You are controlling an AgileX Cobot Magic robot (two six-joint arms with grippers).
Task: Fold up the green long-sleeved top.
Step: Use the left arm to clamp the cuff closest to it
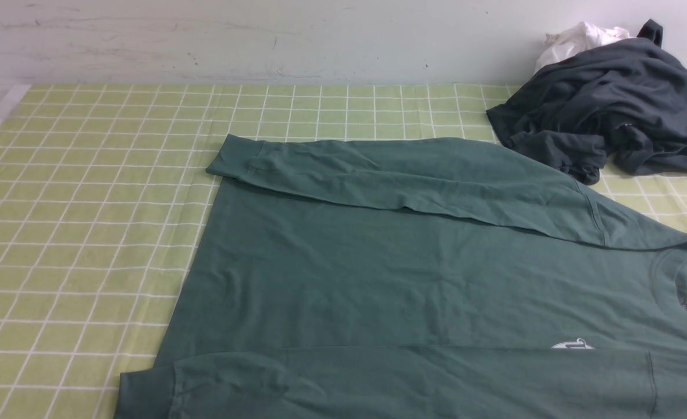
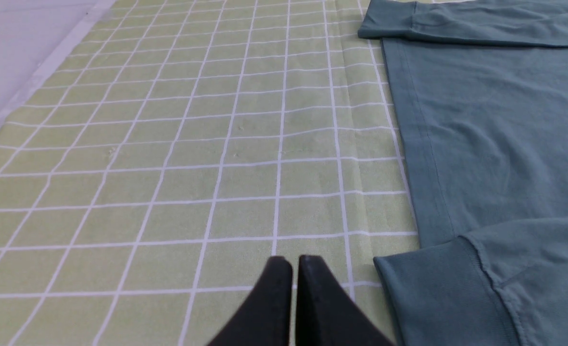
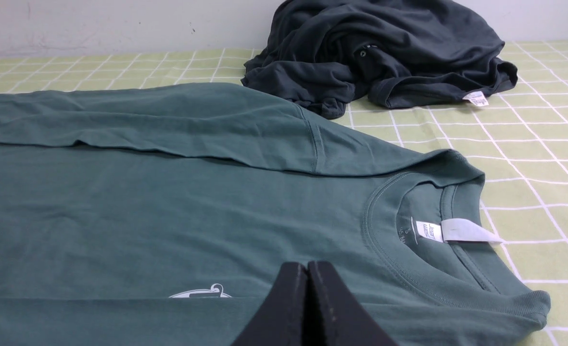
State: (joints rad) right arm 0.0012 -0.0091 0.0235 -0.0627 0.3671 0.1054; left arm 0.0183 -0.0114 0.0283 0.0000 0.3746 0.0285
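- The left pincer is shut tight and holds nothing. It hangs over the bare desk, just beside the cuff of the near sleeve.
- The right pincer is shut tight too, with nothing in it. It hangs over the chest of the green top, near the white print and the neck.
- The green top lies flat, from the middle of the desk out to the right edge and down to the front edge. Its neck points to the right edge and its hem to the left edge.
- The far sleeve lies across the body, and so does the near sleeve. So I think the sleeves are done, and the body is next.
- To do that well, I think each pincer should open first, then pinch both layers at a hem corner, cuff and all.
- Lift both corners at the same height, so the sleeves do not slide out.
- Carry the hem over to the neck and line up the edges.
- Keep away from the dark grey garment and the white cloth in the far right corner.
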